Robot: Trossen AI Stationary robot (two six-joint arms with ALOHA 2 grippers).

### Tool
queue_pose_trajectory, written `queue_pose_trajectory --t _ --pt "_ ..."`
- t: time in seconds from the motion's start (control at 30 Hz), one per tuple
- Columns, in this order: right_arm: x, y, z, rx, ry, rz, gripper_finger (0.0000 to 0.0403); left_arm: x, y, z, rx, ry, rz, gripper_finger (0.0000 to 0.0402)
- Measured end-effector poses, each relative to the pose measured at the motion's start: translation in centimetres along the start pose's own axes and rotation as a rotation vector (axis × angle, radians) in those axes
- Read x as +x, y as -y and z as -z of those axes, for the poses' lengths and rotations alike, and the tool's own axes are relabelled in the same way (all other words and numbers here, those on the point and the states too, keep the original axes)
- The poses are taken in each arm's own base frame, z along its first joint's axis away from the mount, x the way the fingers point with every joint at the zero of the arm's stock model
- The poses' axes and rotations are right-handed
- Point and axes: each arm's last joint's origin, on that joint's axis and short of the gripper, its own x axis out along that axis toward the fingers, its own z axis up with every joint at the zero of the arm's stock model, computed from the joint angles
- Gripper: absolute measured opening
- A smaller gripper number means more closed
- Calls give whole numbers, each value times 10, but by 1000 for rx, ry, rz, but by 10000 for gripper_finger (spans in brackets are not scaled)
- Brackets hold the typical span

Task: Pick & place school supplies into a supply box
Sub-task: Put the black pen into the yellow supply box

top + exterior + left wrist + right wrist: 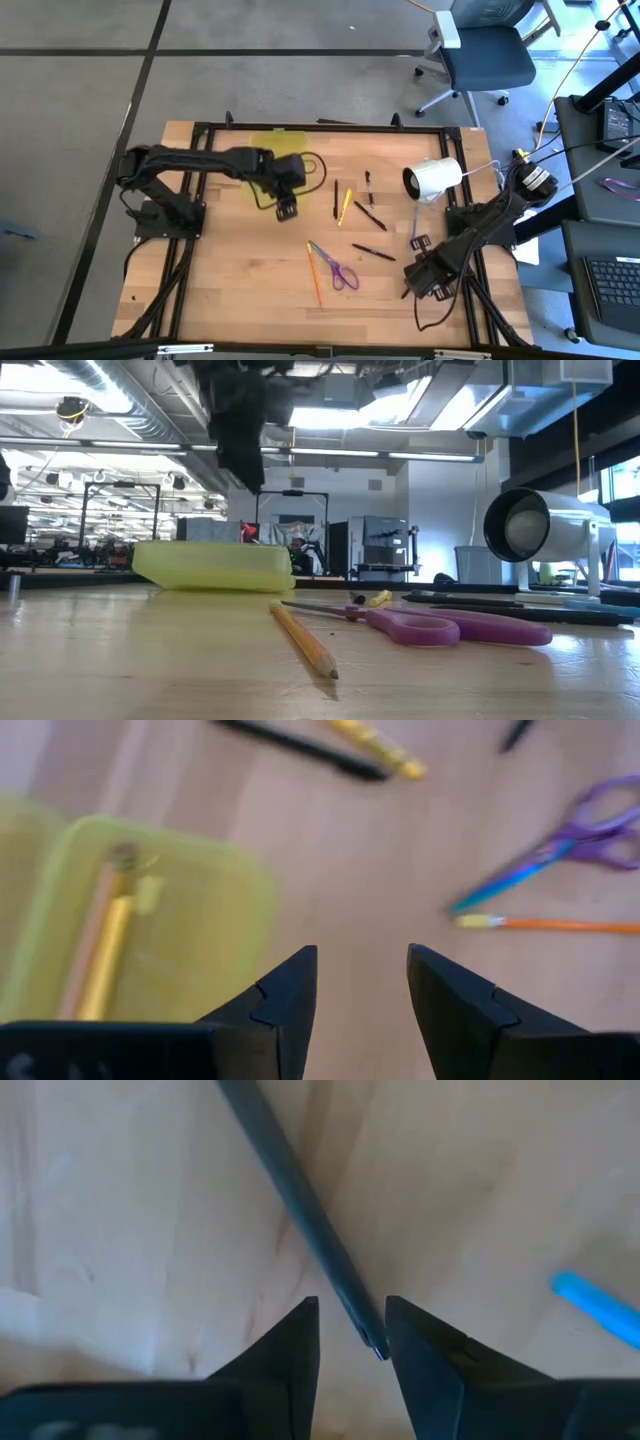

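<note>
The yellow-green supply box (270, 142) (215, 565) lies open at the table's far left, with a yellow pencil (105, 955) inside it. My left gripper (285, 210) (360, 955) hovers open just in front of the box, holding nothing. Black pens (368, 215), a yellow pen (345, 205), purple-handled scissors (340, 268) (450, 625) and an orange pencil (315, 280) lie flat mid-table. A blue pen (415, 222) lies near the white cylinder. My right gripper (418, 272) (352, 1320) is at the near right, pointing down, open over a dark pen (290, 1190). My right gripper is over the dark pen near one end (362, 1325) with its two open fingers, which come from above, pointing down. The rest of the pen reaches away from the fingers over the wood.
A white cylinder (432, 178) (550, 530) stands on a mount at the far right of the table. Cables run along the right arm and off the table's right edge. Bare wood lies near the table's front left.
</note>
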Motion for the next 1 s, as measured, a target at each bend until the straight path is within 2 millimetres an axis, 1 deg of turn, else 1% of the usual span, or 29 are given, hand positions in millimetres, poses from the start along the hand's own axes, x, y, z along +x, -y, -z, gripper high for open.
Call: queue_pose_trajectory --t 0.13,0.33,0.47,0.57,0.8,0.9,1.0 --pt "8 -5 0 -50 -20 38 122 1 24 1 -16 43 26 152" --pt "20 -7 -1 -40 -62 61 122 0 50 8 -51 74 29 149" --pt "24 -7 -1 -28 -71 47 120 -1 68 13 -71 103 28 150" --pt "24 -7 -1 -26 -65 46 104 -2 80 18 -79 116 21 152" --pt "23 -7 0 -25 -52 48 36 -5 106 33 -119 157 -9 149" --pt "21 -6 1 -24 -39 42 33 -7 116 39 -130 175 -19 150" --pt "15 -7 1 -12 -7 30 33 -9 125 45 -120 202 -37 152"
